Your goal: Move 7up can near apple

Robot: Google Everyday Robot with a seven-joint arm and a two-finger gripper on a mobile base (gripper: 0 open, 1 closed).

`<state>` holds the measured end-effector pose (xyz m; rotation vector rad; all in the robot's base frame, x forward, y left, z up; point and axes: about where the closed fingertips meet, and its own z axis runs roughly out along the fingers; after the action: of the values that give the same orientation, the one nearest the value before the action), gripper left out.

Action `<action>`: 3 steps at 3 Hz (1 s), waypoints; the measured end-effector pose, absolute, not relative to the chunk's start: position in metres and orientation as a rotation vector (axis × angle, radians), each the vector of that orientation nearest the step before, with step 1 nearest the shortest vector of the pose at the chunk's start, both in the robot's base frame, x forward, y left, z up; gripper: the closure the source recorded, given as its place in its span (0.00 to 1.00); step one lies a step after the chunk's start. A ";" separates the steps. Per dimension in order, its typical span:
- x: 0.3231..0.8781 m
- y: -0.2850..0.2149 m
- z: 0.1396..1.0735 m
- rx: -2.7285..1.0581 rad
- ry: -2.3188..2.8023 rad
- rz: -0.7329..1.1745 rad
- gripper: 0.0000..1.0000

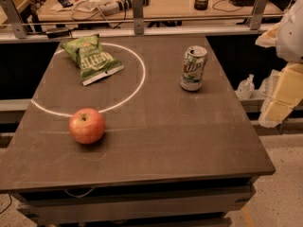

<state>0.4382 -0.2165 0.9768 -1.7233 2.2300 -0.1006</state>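
The 7up can (193, 68) stands upright on the right rear part of the dark table (165, 141); it is white and green with a silver top. The apple (87, 125) is red-orange and rests near the table's front left, on the edge of a white circle line. The can and the apple are far apart. My gripper (281, 96) is at the right edge of the view, pale yellow below a white arm part, off the table's right side and well clear of the can. It holds nothing that I can see.
A green chip bag (93, 57) lies at the table's back left, inside the white circle (137, 86). A metal rail (137, 30) runs behind the table, with a cluttered desk beyond it. A small bottle (245, 86) sits low to the right of the table.
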 end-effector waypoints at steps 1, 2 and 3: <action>0.438 -0.216 0.977 -1.723 2.230 -0.101 0.00; 0.440 -0.224 0.980 -1.558 2.245 -0.034 0.00; 0.433 -0.236 0.976 -1.295 2.231 0.082 0.00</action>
<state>0.4332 -0.2357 0.9761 -1.2953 2.2309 0.0821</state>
